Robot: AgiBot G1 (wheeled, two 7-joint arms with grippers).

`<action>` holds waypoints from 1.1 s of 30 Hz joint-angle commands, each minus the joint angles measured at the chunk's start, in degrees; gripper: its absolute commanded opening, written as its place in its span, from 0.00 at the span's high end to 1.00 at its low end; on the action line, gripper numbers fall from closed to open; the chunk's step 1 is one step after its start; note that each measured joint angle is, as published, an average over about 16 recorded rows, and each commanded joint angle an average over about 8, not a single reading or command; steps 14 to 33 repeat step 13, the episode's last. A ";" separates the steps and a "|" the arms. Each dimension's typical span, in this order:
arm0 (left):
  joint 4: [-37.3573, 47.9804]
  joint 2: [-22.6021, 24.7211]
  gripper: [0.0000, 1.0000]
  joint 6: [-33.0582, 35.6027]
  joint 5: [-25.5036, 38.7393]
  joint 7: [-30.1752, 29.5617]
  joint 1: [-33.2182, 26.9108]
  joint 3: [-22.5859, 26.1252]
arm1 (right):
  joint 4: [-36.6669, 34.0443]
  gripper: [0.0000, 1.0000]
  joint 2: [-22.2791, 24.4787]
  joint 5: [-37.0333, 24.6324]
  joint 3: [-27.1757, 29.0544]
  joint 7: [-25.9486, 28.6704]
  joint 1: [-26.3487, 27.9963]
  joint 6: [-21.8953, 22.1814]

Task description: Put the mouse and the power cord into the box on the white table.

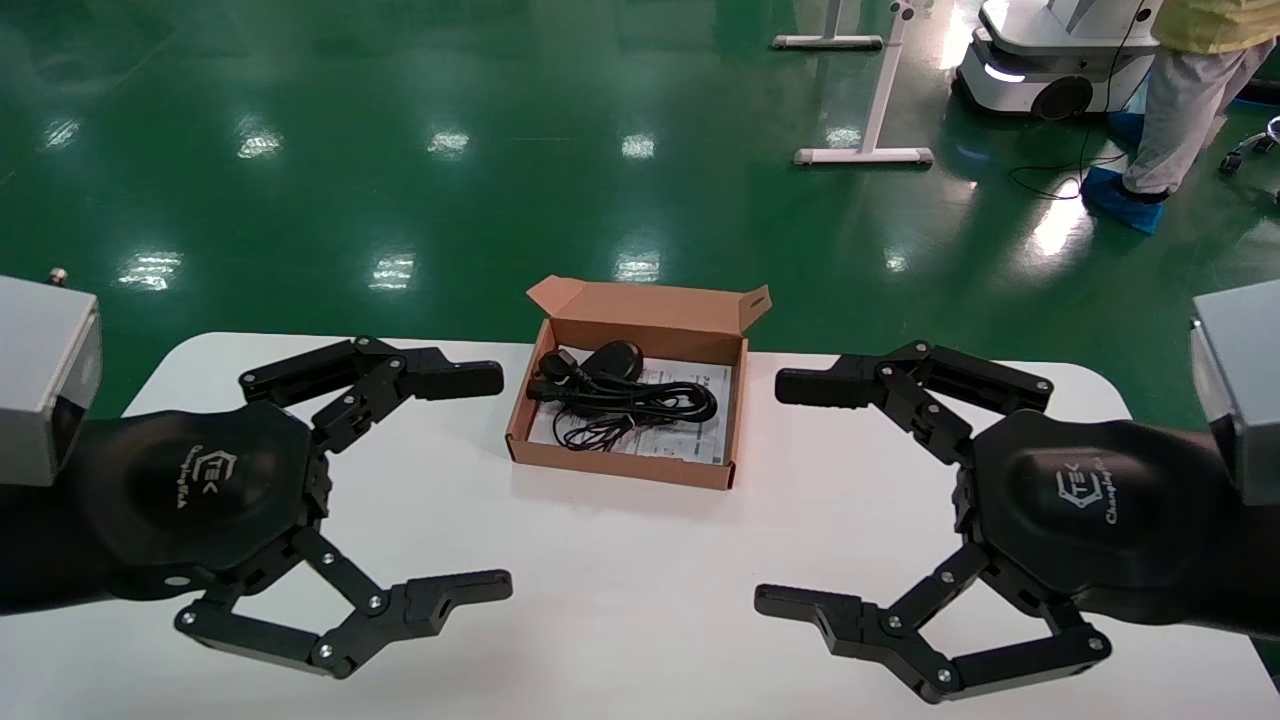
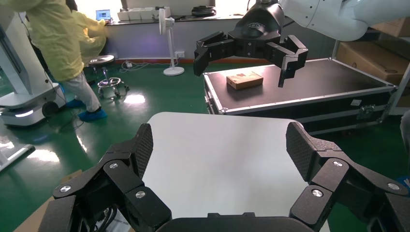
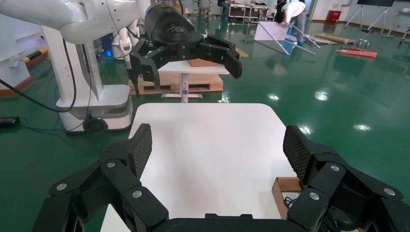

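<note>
The box (image 1: 620,465) lies open at the far middle of the white table (image 1: 620,590), its lid flap standing up behind. Inside, on the white printed sheet, the mouse (image 1: 615,358) rests at the back and the looped power cord (image 1: 645,402) lies across the middle, with the mouse's thin wire in front of it. My left gripper (image 1: 505,481) hovers open to the left of the box, holding nothing. My right gripper (image 1: 768,492) hovers open to its right, also holding nothing. The left wrist view shows a box corner (image 2: 41,217). The right wrist view shows another corner (image 3: 283,186).
On the green floor beyond the table stand a white desk frame (image 1: 870,150), a white mobile robot base (image 1: 1050,60) and a person (image 1: 1180,110). The left wrist view shows a black flight case (image 2: 309,84) past the table's end.
</note>
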 commanded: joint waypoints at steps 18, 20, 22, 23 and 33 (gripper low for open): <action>0.00 0.00 0.00 0.00 0.00 0.00 0.00 0.00 | 0.00 0.00 0.00 0.00 0.00 0.00 0.00 0.00; 0.00 0.00 0.00 0.00 0.00 0.00 0.00 0.00 | 0.00 0.00 0.00 0.00 0.00 0.00 0.00 0.00; 0.00 0.00 0.00 0.00 0.00 0.00 0.00 0.00 | 0.00 0.00 0.00 0.00 0.00 0.00 0.00 0.00; 0.00 0.00 0.00 0.00 0.00 0.00 0.00 0.00 | 0.00 0.00 0.00 0.00 0.00 0.00 0.00 0.00; 0.00 0.00 0.00 0.00 0.00 0.00 0.00 0.00 | 0.00 0.00 0.00 0.00 0.00 0.00 0.00 0.00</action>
